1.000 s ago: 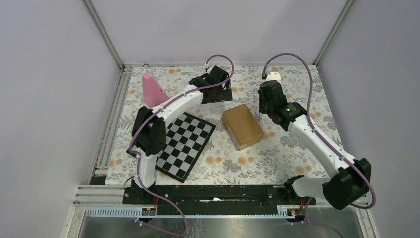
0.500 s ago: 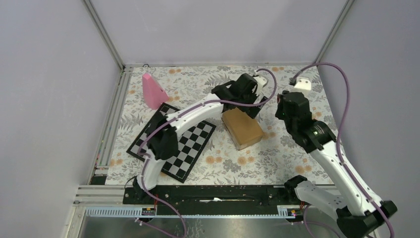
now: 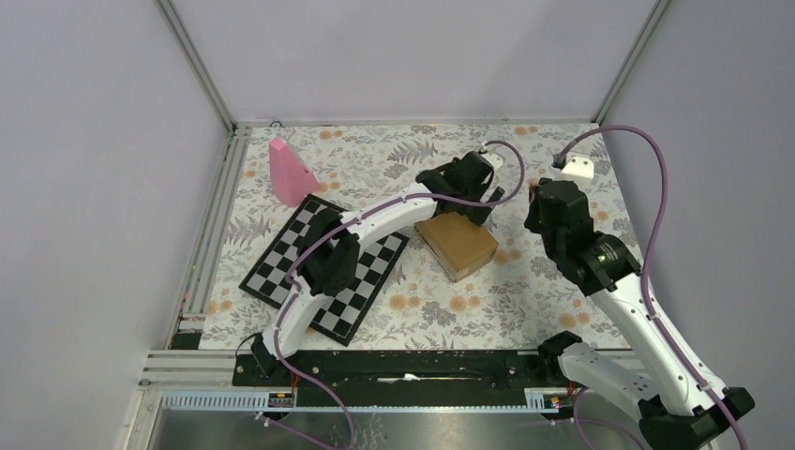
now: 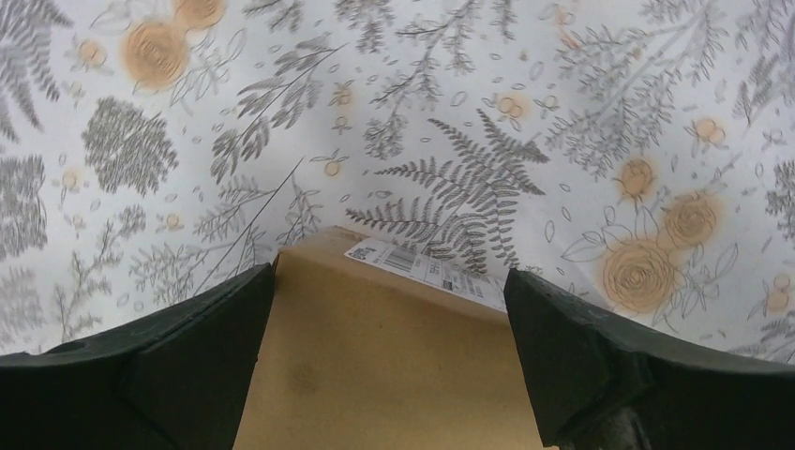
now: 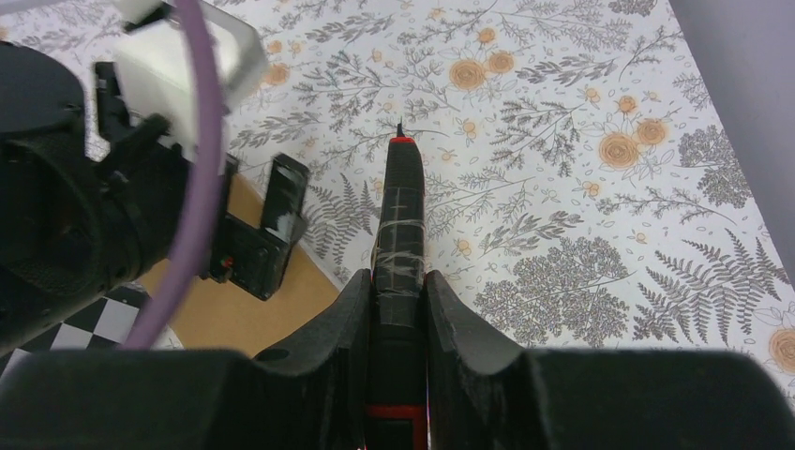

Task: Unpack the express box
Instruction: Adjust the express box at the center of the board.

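Note:
The express box (image 3: 457, 246), a plain brown carton, lies on the floral cloth right of the chessboard. In the left wrist view its top (image 4: 375, 375) fills the space between my fingers, with a white shipping label (image 4: 427, 270) on its far edge. My left gripper (image 3: 461, 208) (image 4: 389, 277) stands open, straddling the box's far end, one finger on each side. My right gripper (image 3: 544, 208) (image 5: 396, 286) hovers right of the box, shut on a black tape-wrapped cutter (image 5: 401, 216) with a red tip that points away. The box's corner (image 5: 216, 309) shows at the lower left there.
A pink cone (image 3: 289, 173) stands at the back left. The chessboard (image 3: 267, 274) lies at the left under my left arm. Metal frame rails run along the cloth's left and near edges. My left gripper's finger (image 5: 274, 225) is close to the cutter's left.
My left arm swung from the back of the table over to the box's far end, gripper open. My right arm drew back to the right, away from the box, still holding the cutter.

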### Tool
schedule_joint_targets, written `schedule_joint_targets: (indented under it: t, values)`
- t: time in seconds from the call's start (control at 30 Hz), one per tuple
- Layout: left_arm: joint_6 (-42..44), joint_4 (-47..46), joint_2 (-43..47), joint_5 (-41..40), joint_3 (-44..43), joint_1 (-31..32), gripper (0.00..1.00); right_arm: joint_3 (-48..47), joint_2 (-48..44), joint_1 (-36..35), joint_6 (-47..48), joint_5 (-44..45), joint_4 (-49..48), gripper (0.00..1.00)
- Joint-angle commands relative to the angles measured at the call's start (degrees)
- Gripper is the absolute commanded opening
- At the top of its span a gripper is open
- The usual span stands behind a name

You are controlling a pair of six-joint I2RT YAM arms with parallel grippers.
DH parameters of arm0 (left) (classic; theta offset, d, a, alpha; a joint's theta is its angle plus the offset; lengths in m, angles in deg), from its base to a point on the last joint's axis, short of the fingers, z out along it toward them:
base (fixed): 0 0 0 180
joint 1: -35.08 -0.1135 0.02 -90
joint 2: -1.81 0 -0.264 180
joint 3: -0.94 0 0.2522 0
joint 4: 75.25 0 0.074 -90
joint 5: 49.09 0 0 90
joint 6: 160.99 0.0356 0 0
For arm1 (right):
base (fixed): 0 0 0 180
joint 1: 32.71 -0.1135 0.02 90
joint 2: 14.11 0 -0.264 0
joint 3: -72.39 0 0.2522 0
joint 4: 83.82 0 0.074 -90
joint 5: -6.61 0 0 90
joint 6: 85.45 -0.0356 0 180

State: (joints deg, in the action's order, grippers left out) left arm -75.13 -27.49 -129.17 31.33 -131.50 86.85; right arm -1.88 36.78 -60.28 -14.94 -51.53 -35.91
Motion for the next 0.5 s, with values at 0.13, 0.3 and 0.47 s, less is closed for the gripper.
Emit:
schedule_joint_targets:
  t: [0.13,0.3,0.47]
  values:
    - [-27.6,5.7,7.9,-3.4,13.8,-1.8,0.99,0.5,2.6,0.2,-0.6,-2.7,-3.8,0.0]
    - [-33.7,5.5,12.8,1.5,15.2,0.4,0.99,-0.2,3.6,0.2,0.4,-2.9,-4.3,0.0]
    - [-33.1,6.3,14.5,-1.5,12.9,1.2,0.99,-1.2,3.6,0.2,0.9,-2.9,-3.7,0.0]
